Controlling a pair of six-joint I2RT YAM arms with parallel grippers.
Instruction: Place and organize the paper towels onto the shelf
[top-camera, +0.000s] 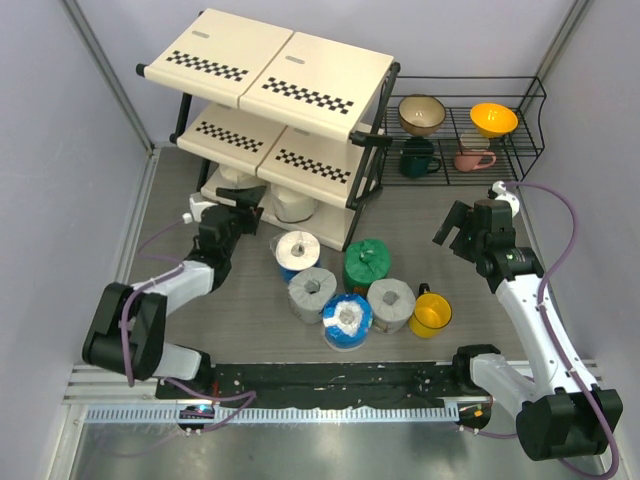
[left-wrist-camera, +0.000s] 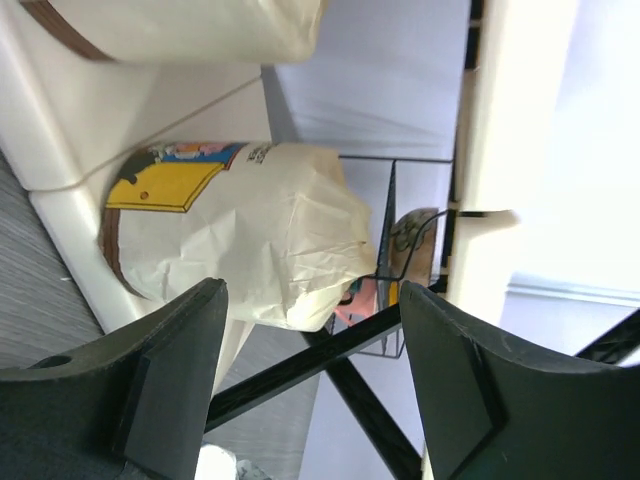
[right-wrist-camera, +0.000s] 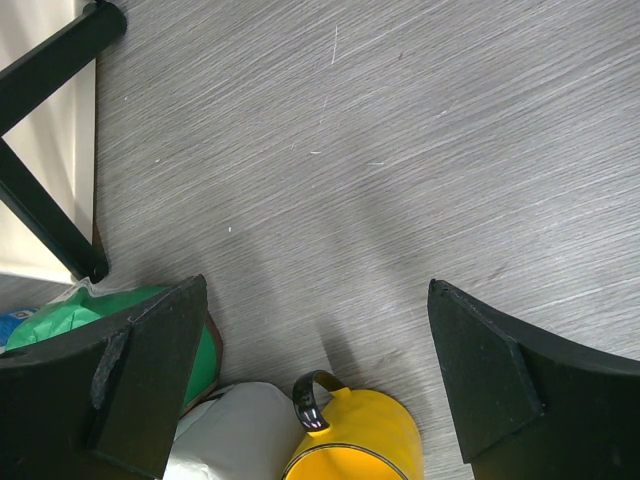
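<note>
On bottom shelf (top-camera: 300, 60) tier, cream roll (left-wrist-camera: 260, 230), yellow label (left-wrist-camera: 165, 185) unreadable; left gripper (left-wrist-camera: 310, 300), right gripper (right-wrist-camera: 315, 290) jaws apart.

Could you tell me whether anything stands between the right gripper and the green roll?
Nothing visible does: bare table lies between the right gripper and the green roll; the yellow mug sits off that line.

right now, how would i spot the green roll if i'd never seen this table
Find the cream three-tier shelf at the table's back left. A huddle of wrapped rolls sits before its right legs. The green roll is the only green one, nearest those legs.
</note>
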